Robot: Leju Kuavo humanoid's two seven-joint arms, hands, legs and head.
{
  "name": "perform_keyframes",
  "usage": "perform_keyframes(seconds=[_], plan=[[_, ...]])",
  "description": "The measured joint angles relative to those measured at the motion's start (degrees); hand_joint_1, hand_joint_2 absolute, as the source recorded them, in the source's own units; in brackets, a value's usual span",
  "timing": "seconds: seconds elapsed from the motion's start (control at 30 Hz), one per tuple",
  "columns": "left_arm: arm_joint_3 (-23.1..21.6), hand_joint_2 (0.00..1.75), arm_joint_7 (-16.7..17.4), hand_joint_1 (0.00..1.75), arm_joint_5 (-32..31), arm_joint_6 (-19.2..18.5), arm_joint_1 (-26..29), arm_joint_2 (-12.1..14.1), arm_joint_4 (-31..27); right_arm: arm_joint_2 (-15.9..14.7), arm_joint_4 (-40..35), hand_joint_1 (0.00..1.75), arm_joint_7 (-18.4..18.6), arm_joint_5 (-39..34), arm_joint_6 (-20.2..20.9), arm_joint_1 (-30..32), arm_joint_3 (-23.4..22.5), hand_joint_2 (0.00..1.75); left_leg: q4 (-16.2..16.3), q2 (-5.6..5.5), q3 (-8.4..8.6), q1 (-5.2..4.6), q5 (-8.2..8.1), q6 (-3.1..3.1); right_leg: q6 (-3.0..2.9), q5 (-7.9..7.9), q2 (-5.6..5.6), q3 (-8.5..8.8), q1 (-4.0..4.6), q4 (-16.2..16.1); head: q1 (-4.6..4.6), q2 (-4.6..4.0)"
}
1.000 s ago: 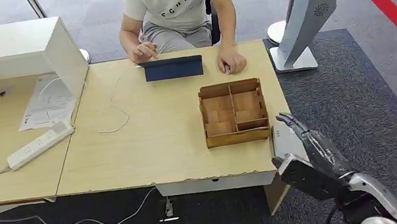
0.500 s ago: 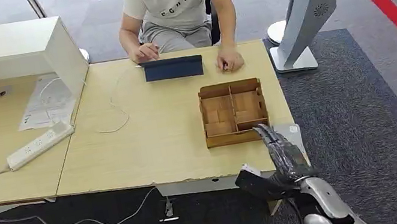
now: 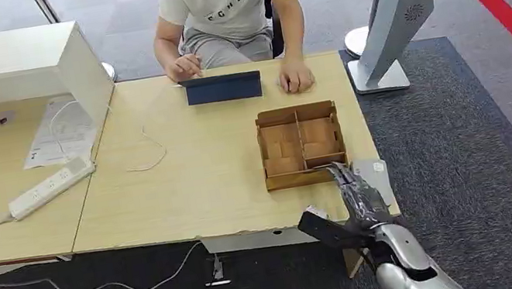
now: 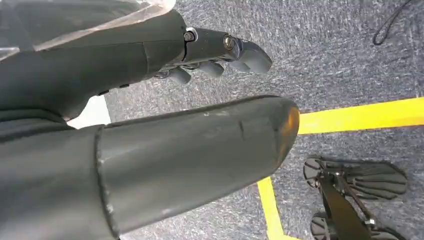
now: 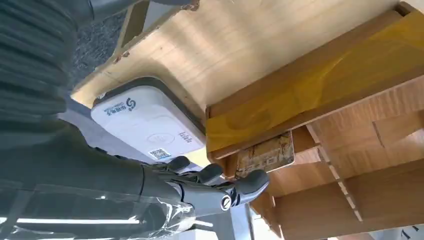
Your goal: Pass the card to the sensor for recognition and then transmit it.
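Observation:
A brownish card (image 5: 265, 154) lies in the near right compartment of the wooden divider box (image 3: 300, 145), whose front wall (image 5: 310, 95) also shows in the right wrist view. The white sensor pad (image 3: 373, 170) (image 5: 150, 122) sits at the table's front right corner, right beside the box. My right hand (image 3: 352, 195) reaches over that corner with its fingers (image 5: 215, 187) stretched out, tips at the box's near wall close to the card, and holds nothing. My left hand (image 4: 150, 100) hangs over the grey carpet, fingers apart and empty.
A person (image 3: 230, 7) sits at the table's far side, hands by a dark tablet (image 3: 222, 87). A power strip (image 3: 52, 186), papers and a white cabinet (image 3: 5, 69) stand to the left. A white kiosk stand (image 3: 393, 19) rises at the back right.
My right hand has swung left from beside the table to over its front right corner, fingertips now at the box's near wall. The person's hand shifted slightly.

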Motion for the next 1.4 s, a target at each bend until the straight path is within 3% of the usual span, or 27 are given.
perform_keyframes(seconds=[0.43, 0.63, 0.87, 1.4], plan=[[0.0, 0.0, 0.4, 0.0, 0.2, -0.5, 0.0, 0.1, 0.0, 2.0, 5.6, 0.0, 0.1, 7.9, -1.1, -3.5, -2.7, 1.75, 0.0, -0.01, 0.01, -0.01, 0.06, -0.02, -0.01, 0.05, 0.0, 0.01, -0.01, 0.0, 0.02, 0.0], [0.0, 0.0, 1.7, 0.0, 1.1, -0.4, 0.1, 0.2, 0.0, 1.9, 4.0, 0.0, 0.1, 11.9, 3.9, -4.5, -5.7, 1.75, 0.0, -0.01, -0.02, -0.01, 0.06, -0.03, -0.01, 0.04, 0.0, 0.0, -0.01, 0.0, 0.02, 0.0], [0.0, 0.0, 3.3, 0.0, 2.3, 0.6, 0.1, 0.2, 0.0, 2.0, -3.9, 0.0, 0.1, 14.8, 11.6, -4.3, -8.8, 1.75, 0.0, -0.01, -0.02, 0.0, 0.05, -0.03, -0.02, 0.04, 0.0, -0.02, -0.01, 0.0, 0.04, 0.0], [0.0, 0.0, 4.3, 0.0, 3.4, 2.1, 0.1, 0.1, 0.0, 3.0, -15.9, 0.0, 1.0, 15.2, 17.9, -3.9, -10.4, 1.75, 0.0, 0.0, -0.02, 0.0, 0.05, -0.04, -0.02, 0.04, 0.0, -0.02, 0.0, 0.0, 0.02, 0.0]])
